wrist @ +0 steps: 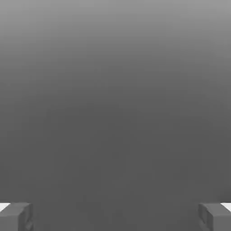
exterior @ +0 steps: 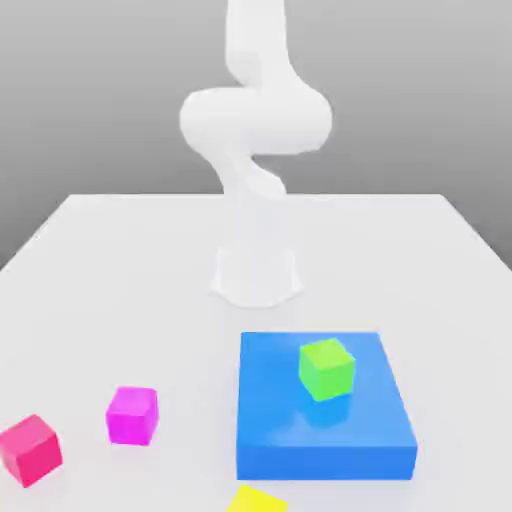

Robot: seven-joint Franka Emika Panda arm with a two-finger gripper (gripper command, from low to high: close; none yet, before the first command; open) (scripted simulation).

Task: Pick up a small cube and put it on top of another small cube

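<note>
Grey, featureless backdrop rises behind a white table point(exterior: 100, 260) on which the arm point(exterior: 255, 120) is mounted at the far middle. Taking the flat blue block point(exterior: 325, 440) as the landmark: it lies in front of the arm's base, and a green cube point(exterior: 327, 369) rests on its top face, toward the far side, tilted slightly as if it had simply settled there. The purplish magenta cube point(exterior: 132, 414) sits on the table off the block's side toward the exterior view's left, and the small cube point(exterior: 30, 449), hot pink, lies further out the same way, well apart from the block and untouched. A yellow cube point(exterior: 257, 499) peeks in just in front of the block's near edge. No container is present; the block only serves as a raised platform. In the hand view the gripper point(wrist: 115, 216) has its fingers point(wrist: 16, 215) spread wide with nothing between them, which suggests the pick has not yet begun.
</note>
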